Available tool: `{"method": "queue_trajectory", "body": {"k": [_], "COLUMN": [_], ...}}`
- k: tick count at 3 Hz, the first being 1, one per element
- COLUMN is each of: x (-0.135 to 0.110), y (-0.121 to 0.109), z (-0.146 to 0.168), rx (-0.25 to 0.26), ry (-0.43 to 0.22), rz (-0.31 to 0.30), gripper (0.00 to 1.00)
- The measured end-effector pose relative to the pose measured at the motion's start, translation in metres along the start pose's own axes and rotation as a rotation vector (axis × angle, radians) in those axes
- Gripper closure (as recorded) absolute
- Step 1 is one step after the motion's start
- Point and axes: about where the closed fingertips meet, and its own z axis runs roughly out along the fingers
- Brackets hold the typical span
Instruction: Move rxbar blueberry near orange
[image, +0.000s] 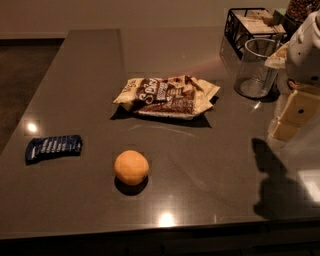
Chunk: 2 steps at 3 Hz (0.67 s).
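The rxbar blueberry (53, 148), a small flat dark blue wrapper with pale lettering, lies near the left edge of the dark counter (210, 170). The orange (131, 167), round and pale, sits to its right near the front, about a bar's length away. My gripper (289, 117) hangs at the far right edge of the view, above the counter, far from both the bar and the orange. It holds nothing that I can see.
A brown-and-cream crinkled snack bag (167, 96) lies behind the orange at the middle. A clear glass jar (256, 67) and a black wire basket (252, 25) stand at the back right. The counter's front edge runs along the bottom.
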Motion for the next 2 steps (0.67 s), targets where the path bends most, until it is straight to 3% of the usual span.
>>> {"method": "queue_trajectory", "body": {"k": [1, 2], "x": [0.0, -0.028], "y": [0.0, 0.003], "z": [0.0, 0.011], "rx": [0.0, -0.017], "ry": [0.0, -0.021], "rz": [0.0, -0.028], "gripper": [0.0, 0.0]}}
